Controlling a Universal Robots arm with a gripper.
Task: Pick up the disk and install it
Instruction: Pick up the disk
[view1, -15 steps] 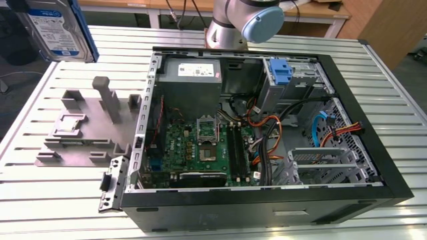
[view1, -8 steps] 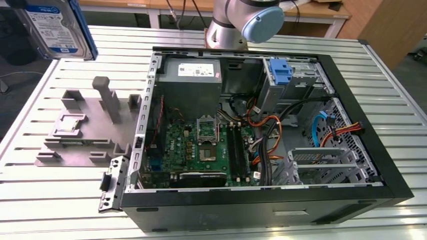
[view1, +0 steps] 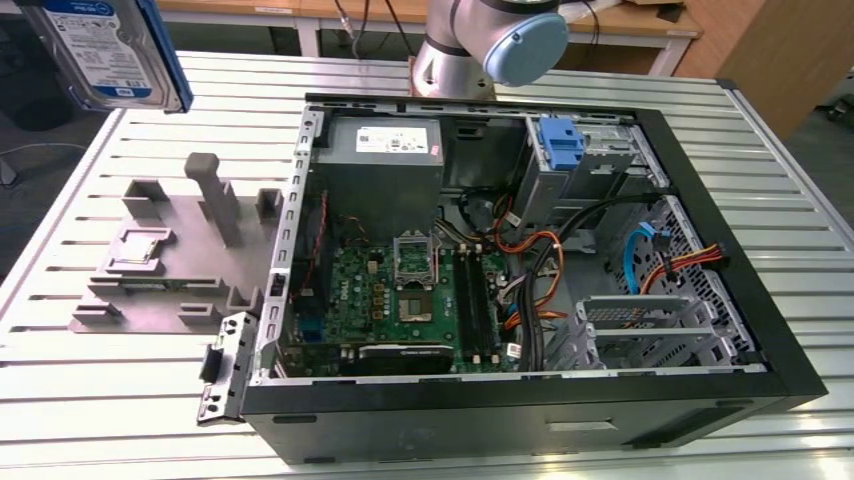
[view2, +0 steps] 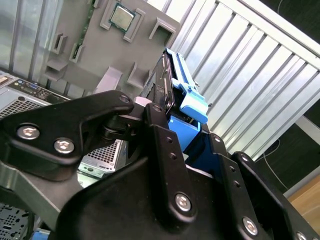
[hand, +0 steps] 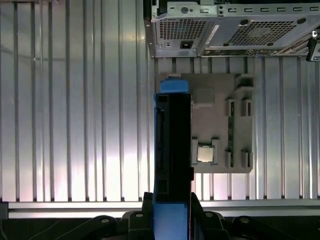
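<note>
**Disk's up in the air, clamped tight, whole case between it and the bays**

So the gripper (hand: 172, 210) is clenched on the disk (hand: 172, 145), a flat silver-metal hard drive with a blue-and-white label, sitting in a blue plastic bracket. In the first wrist view the black fingers (hand: 196, 210) pinch its two flat faces. The disk sticks straight out from them, long axis pointing away from the wrist, thin edge to the camera. Under it is the edge of the grey plastic parts fixture (hand: 220, 100), with a small square processor chip (hand: 205, 153) in one pocket, all on the slatted aluminium table (hand: 75, 125).

The exterior view gives what the wrist cams can't: the label face of the disk (view1: 107, 55). It also shows the disk hanging high and well off to the exterior view's left of the open black computer case (view1: 534, 250). The drive spots look to be on the case's far side, toward the exterior view's right: a blue plastic caddy (view1: 561, 145) and a bare metal cage (view1: 647, 325). My read is that the disk is well apart from both.

The second wrist view adds the grip up close, with the bracket's blue tab (view2: 192, 102) poking out past a finger.
</note>
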